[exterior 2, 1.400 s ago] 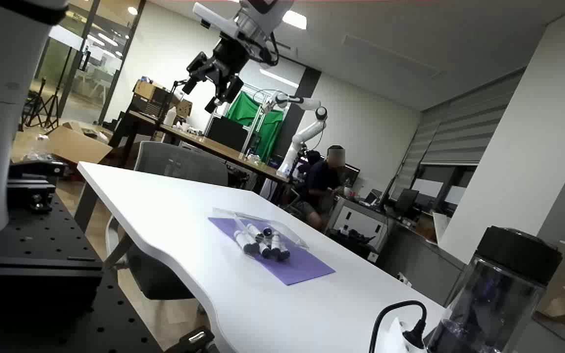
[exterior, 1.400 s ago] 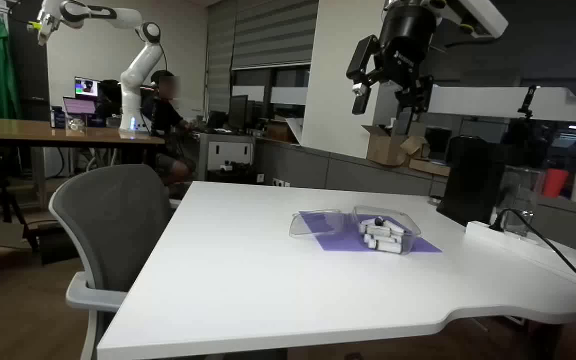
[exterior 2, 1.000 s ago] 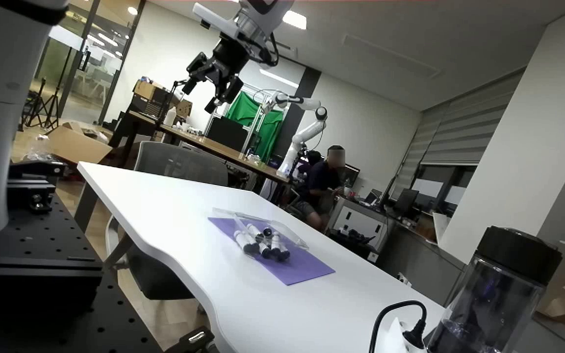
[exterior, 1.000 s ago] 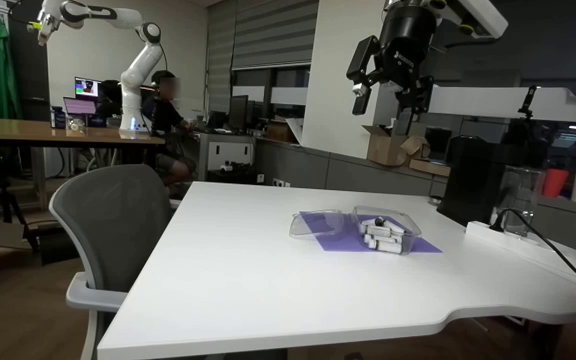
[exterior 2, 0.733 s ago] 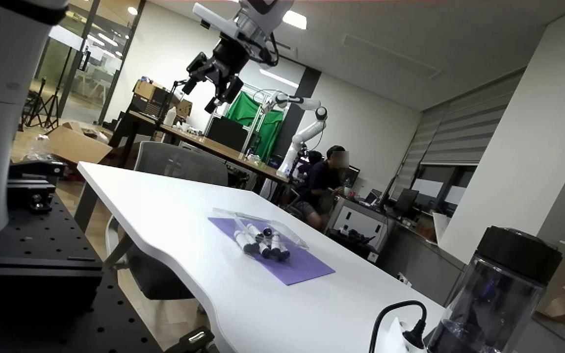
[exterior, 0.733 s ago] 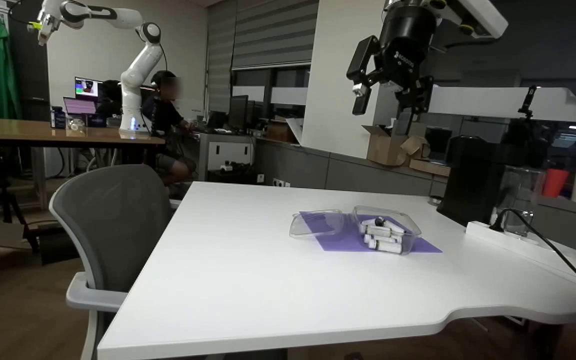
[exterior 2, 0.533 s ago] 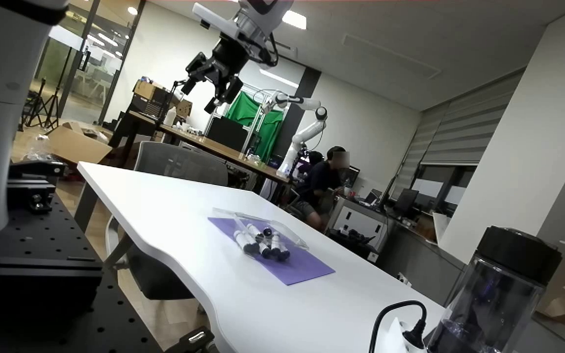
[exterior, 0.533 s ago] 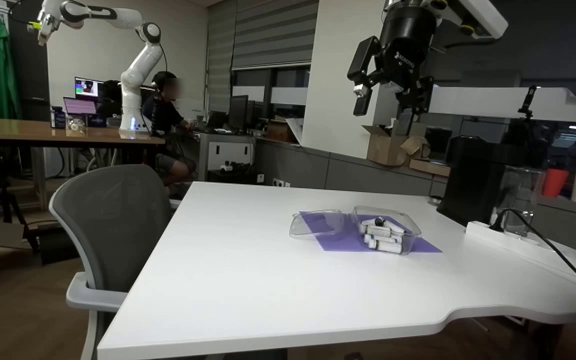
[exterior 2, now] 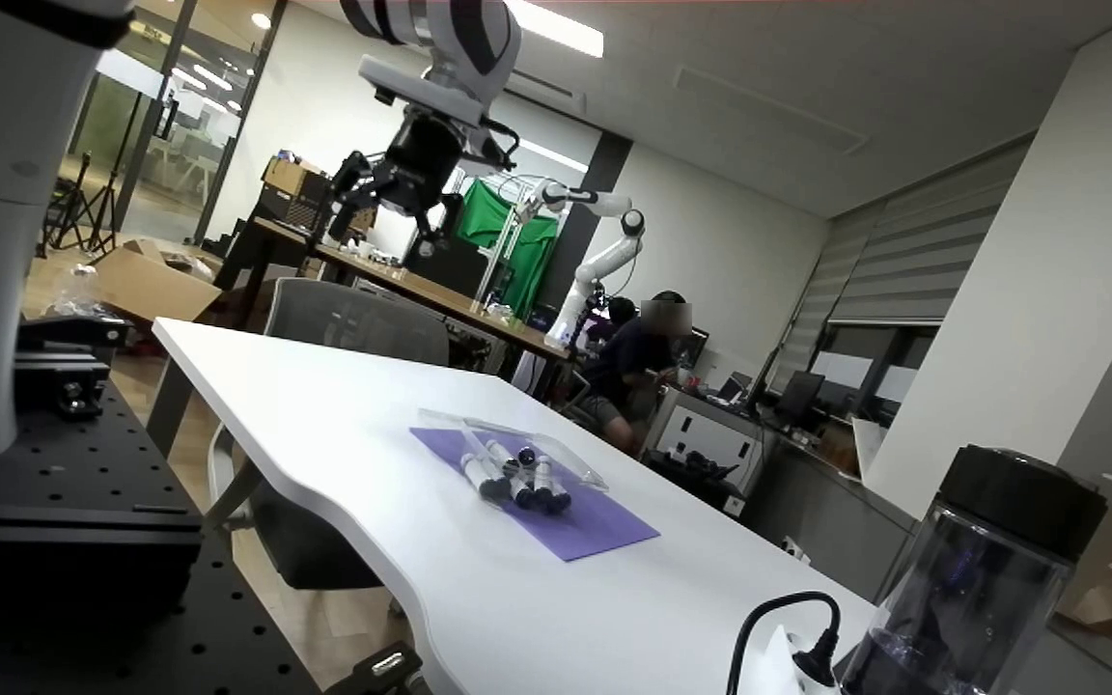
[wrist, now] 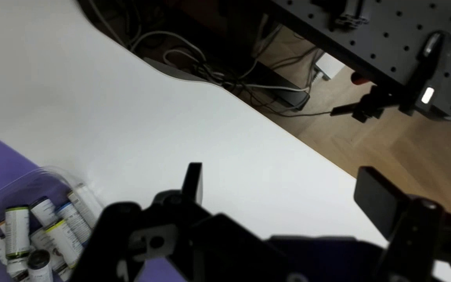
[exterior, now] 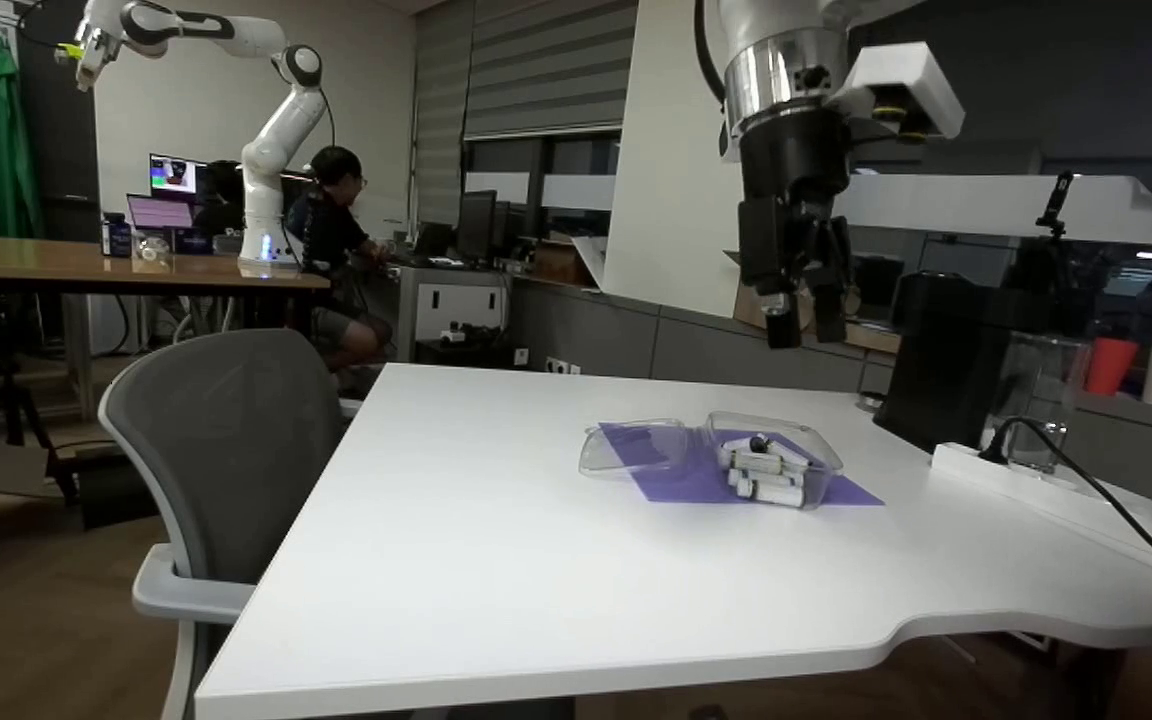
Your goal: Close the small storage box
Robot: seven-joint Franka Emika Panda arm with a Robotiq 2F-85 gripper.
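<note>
The small storage box (exterior: pixel 820 478) is clear plastic and stands open on the purple sheet (exterior: pixel 681 487). Several small white bottles (exterior: pixel 772 494) with dark caps lie in it. Its clear lid (exterior: pixel 634 447) lies folded out beside it, flat or slightly tilted. In an exterior view the box's bottles (exterior 2: pixel 517 478) show through its faint walls. In the wrist view the box (wrist: pixel 45 181) is at the lower left, partly cut off, and the lid is out of view. My gripper (exterior: pixel 806 328) hangs well above the table; in the wrist view its fingers (wrist: pixel 280 184) are apart with nothing between them.
The white table (exterior: pixel 536 570) has a curved edge beside the robot's black mount (exterior 2: pixel 83 541). A power strip (exterior: pixel 976 468) with a black cable, a clear bottle (exterior 2: pixel 961 589) and a black object (exterior: pixel 946 360) stand at one side. A grey chair (exterior: pixel 236 440) is by the table.
My gripper has come down towards the table and turned at the wrist. The box, lid, bottles and purple sheet have not moved.
</note>
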